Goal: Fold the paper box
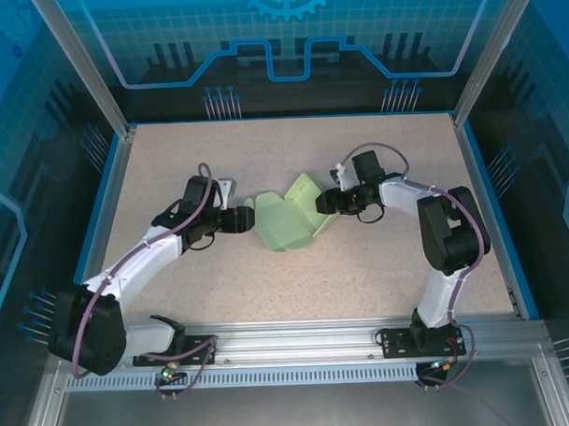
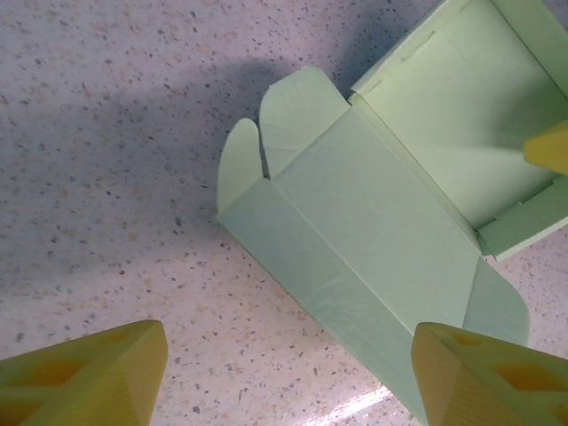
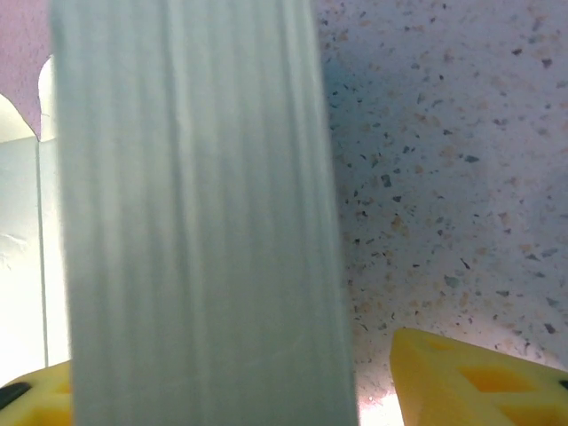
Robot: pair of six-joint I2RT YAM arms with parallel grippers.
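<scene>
Paper box (image 1: 287, 227), pale green thin card, half-formed w/ flaps up, sits mid-table between the two arms. We've got the left gripper (image 1: 245, 219) at its left edge and the right gripper (image 1: 323, 204) at its right edge, so both are right on it.

Left wrist view: left gripper (image 2: 288, 355) has its yellow fingers spread wide and nothing between them. The box (image 2: 373, 231) lies straight ahead and a bit to the right. Its long panels run diagonally, upper left to lower right, across the fingers' line. Two rounded end flaps stick up at the far-left end, and the open tray part is beyond. A yellow fingertip (image 2: 548, 149) of the other arm pokes into that tray.

Right wrist view: right gripper (image 3: 222, 373) is also spread, w/ a broad upright card panel (image 3: 195, 222) standing face-on in the gap. There's clear space by the right finger, so we judge it's straddling, not pinching.

We reckon the right arm is nearer to the working flap, w/ the left arm placed to brace or tuck the near panel.

Speckled beige table (image 1: 362, 285) is flat and somewhat glossy, w/ free room all round the box. The aluminium frame rails (image 1: 298, 339) stand well apart from it
</scene>
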